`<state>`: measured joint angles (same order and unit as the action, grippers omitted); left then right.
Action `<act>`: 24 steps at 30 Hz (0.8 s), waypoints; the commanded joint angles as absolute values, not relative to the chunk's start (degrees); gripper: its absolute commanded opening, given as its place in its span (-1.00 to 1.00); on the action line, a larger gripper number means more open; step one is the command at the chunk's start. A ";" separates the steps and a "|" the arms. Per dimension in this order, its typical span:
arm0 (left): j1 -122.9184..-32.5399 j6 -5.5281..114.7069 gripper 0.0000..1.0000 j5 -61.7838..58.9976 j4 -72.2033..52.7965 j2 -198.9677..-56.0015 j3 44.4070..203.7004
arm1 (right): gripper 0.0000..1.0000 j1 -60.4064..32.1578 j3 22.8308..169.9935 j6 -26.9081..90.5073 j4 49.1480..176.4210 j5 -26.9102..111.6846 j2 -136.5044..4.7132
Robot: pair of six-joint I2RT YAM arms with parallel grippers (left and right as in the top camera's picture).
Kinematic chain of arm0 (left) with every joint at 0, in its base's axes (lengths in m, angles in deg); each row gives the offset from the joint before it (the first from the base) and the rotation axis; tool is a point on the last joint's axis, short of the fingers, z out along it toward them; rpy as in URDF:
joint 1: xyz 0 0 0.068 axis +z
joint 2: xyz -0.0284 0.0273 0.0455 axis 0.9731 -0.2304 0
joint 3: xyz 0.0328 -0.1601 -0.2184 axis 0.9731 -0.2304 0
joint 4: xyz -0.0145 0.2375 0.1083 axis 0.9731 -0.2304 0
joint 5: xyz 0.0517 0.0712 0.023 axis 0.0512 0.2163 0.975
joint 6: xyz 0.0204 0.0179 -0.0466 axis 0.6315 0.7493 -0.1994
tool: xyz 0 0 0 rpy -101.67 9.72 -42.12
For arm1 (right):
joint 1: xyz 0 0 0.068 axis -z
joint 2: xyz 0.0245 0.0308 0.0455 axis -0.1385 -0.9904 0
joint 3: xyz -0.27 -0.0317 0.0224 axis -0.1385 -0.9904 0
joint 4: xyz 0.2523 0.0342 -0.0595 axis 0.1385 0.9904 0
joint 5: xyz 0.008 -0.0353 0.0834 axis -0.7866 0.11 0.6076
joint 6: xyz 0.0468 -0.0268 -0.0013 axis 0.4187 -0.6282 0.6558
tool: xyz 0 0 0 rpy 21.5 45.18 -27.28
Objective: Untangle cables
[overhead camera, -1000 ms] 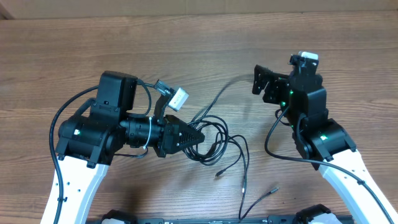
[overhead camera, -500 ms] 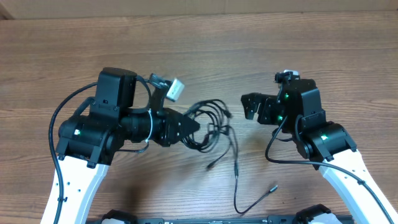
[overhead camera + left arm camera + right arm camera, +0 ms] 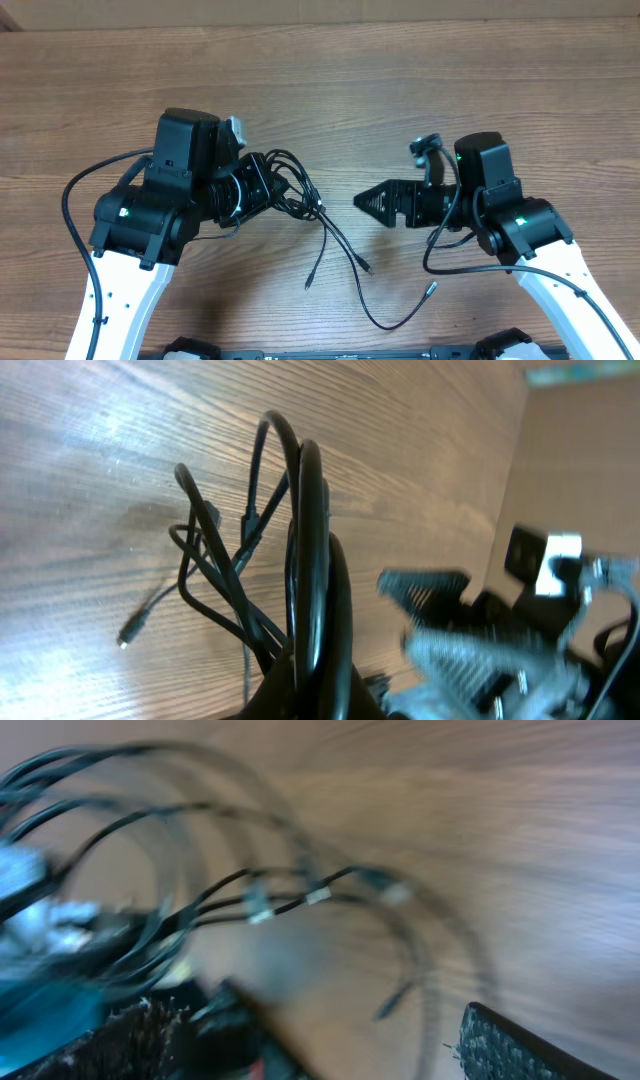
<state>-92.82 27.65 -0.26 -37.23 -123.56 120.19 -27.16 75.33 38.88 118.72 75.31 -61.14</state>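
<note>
Overhead: L gripper (image 3: 268,190) clenched on the knotted bundle of cables (image 3: 300,195). Loose tails run out from its jaws diagonally, toward the near edge & the robot's right, with most plug ends hanging in the air. R gripper (image 3: 372,201) is spread wide & empty. It points at the bundle from the right, near but not touching, and is prob. the arm to take a tail.
</note>
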 commanded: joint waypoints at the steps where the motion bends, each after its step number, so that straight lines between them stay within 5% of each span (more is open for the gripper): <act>1: -93.19 16.77 -0.92 1.40 -36.97 -123.34 121.21 | 0.83 -30.46 75.75 42.49 118.26 87.58 -60.81; 15: -93.21 9.55 -0.91 1.27 -38.57 -123.67 121.21 | 0.82 -40.34 75.75 80.52 111.35 68.60 -60.84; 24: -93.21 8.70 -0.92 1.16 -38.67 -123.67 121.21 | 0.71 -43.36 75.75 87.16 111.11 65.89 -61.73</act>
